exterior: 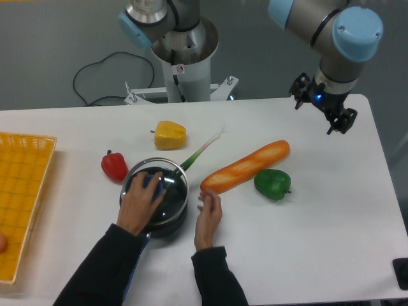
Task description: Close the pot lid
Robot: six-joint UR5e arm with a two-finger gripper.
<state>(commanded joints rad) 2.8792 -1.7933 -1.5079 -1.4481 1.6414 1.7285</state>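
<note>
A dark grey pot (167,220) wears a blue-knobbed clear pot lid (171,189), beside a red pepper (115,166), yellow pepper (170,134), green pepper (273,183), orange-brown baguette (245,166) and yellow basket (22,191).

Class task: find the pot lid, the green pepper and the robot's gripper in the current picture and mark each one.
pot lid (171,189): fixed camera, bare glass right of the hand.
green pepper (273,183): fixed camera, middle of its body.
gripper (344,122): fixed camera, between the fingertips.

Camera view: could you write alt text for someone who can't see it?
A person's hand rests on the pot lid covering the pot, the other hand beside it. The robot's claw hangs empty at the table's far corner.
</note>
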